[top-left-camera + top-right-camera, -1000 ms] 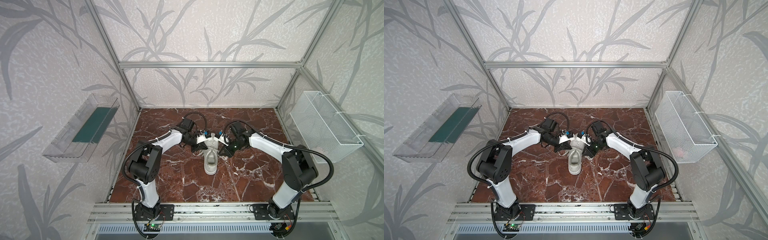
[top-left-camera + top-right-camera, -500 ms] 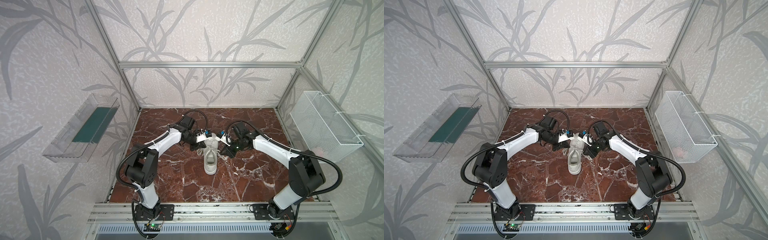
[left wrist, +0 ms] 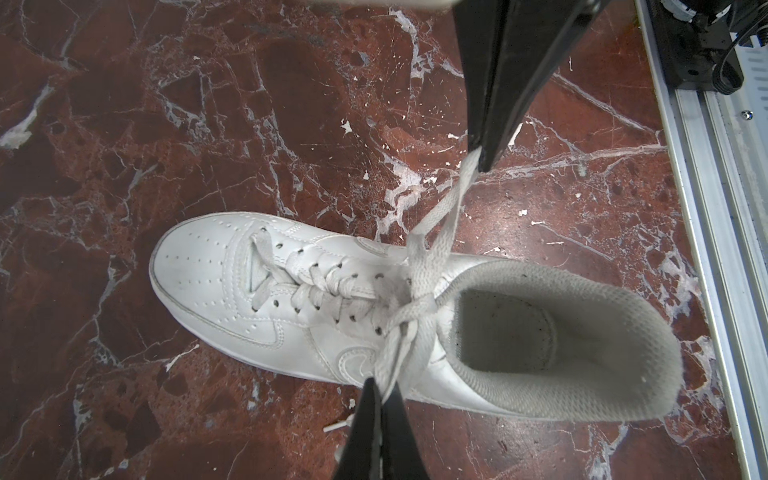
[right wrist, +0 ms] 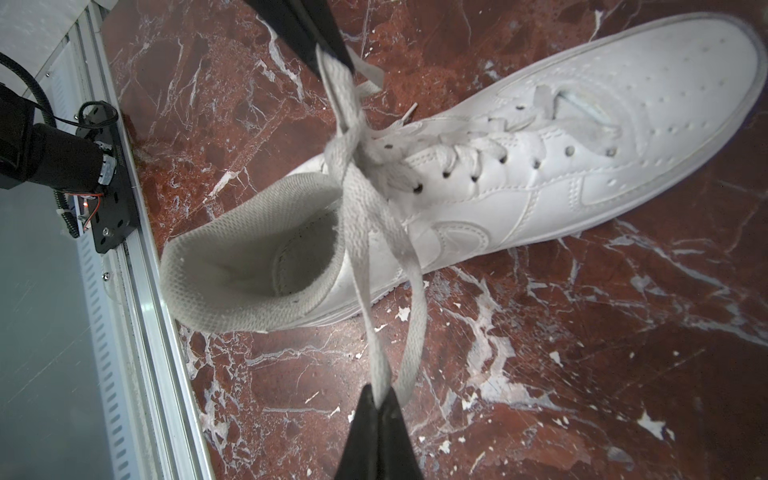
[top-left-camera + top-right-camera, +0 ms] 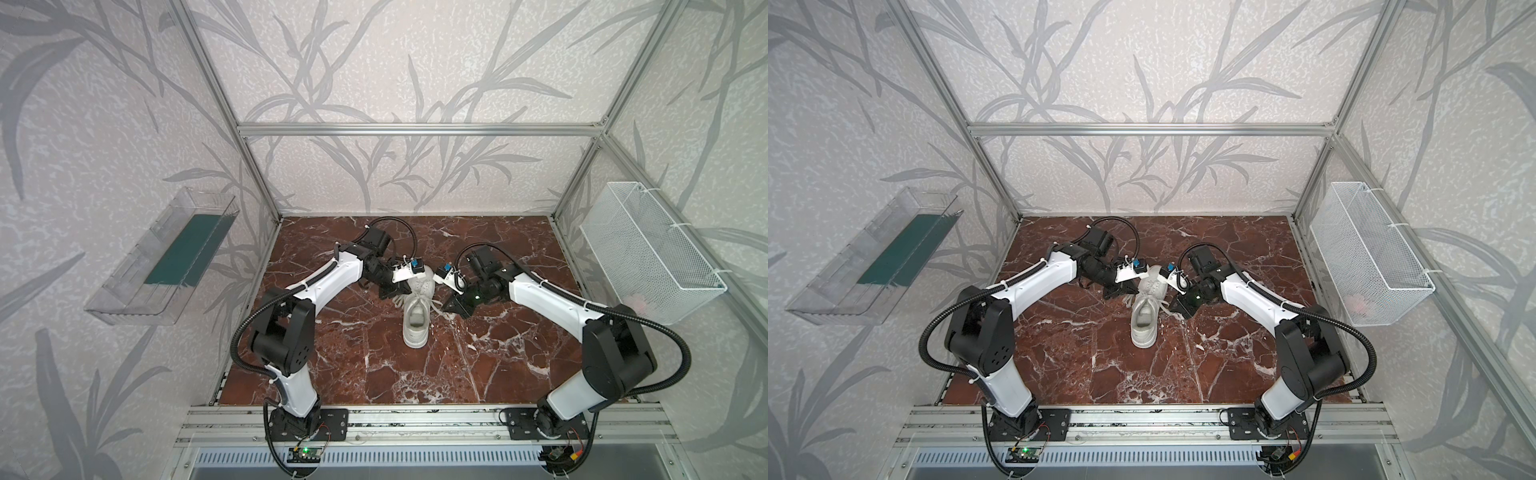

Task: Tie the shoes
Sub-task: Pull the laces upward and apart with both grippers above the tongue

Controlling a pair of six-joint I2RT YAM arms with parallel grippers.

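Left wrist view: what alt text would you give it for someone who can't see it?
A white low-top leather sneaker sits on a red-brown marble tabletop, its off-white flat laces knotted near the grey-lined opening. The left arm's black fingers and the right arm's black fingers each pinch a lace loop, stretched to opposite sides of the shoe.

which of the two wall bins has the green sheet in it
The clear plastic bin, the one on the left: a dark green sheet lies inside. The white wire basket opposite shows no green.
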